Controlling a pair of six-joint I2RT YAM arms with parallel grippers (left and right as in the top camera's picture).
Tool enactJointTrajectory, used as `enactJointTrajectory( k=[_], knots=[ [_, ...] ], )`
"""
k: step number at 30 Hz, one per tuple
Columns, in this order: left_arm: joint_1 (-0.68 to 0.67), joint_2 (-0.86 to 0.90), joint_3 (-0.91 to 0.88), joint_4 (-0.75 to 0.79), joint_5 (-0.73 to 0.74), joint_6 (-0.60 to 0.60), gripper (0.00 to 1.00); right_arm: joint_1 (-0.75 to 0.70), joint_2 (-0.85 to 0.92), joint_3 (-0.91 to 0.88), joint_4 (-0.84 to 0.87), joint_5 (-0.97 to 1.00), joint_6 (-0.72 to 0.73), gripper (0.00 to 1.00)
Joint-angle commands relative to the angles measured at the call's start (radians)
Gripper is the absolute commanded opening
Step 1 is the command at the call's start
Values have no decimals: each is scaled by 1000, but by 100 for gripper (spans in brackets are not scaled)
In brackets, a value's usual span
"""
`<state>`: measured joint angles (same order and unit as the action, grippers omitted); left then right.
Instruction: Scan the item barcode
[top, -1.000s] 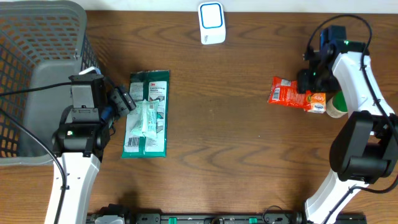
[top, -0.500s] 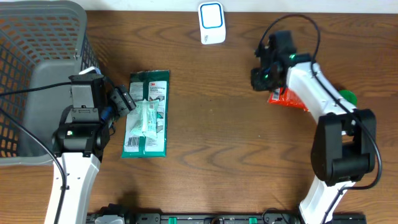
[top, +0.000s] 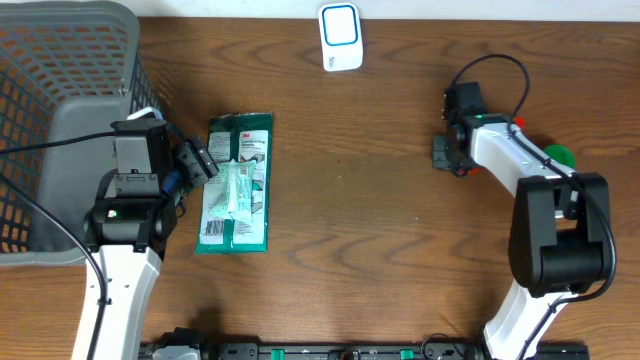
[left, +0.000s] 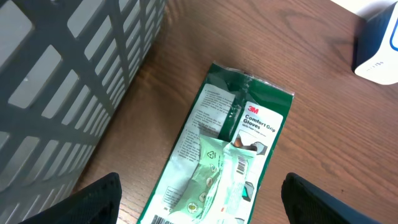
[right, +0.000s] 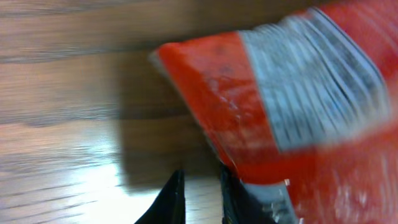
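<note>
right gripper (right: 202, 193) jaws pinched to a slit at the crinkled edge of a glossy red packet (right: 249, 112), right side of the wood-grain desk (top: 350, 200); whether they grip it is unclear. left gripper (top: 200, 160) jaws gape wide over a flat green glove packet (left: 230, 155) beside a grey mesh basket (top: 60, 60).

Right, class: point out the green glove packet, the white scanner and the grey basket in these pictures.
green glove packet (top: 237, 182), overhead view, middle of its printed face
white scanner (top: 341, 37), overhead view, its blue-framed top face
grey basket (top: 70, 55), overhead view, its mesh wall
</note>
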<state>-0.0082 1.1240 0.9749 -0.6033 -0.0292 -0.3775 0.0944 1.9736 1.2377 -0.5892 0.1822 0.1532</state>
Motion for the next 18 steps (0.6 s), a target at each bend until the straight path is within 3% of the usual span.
enactJointTrajectory(
  k=[1,4,6,7,10,14,15,18],
  knots=[
    [5,0,11,-2,-9,2,83,-24,-16,-8,-7,-6,0,20],
    [5,0,11,-2,-9,2,83,-6,-47,4,-6,-89,-44,25],
    [5,0,11,-2,-9,2,83,14,-96,14,-6,-178,-84,35],
    [5,0,11,-2,-9,2,83,24,-135,16,-6,-238,-84,45],
    [5,0,11,-2,-9,2,83,33,-216,16,-14,-396,-84,57],
    [5,0,11,-58,33,-2,83,34,-280,16,-68,-571,-84,59],
    [5,0,11,-89,49,-2,93,34,-280,16,-76,-582,-84,59],
    [-10,13,-18,-111,151,7,88,38,-275,15,-109,-579,-92,59]
  ],
)
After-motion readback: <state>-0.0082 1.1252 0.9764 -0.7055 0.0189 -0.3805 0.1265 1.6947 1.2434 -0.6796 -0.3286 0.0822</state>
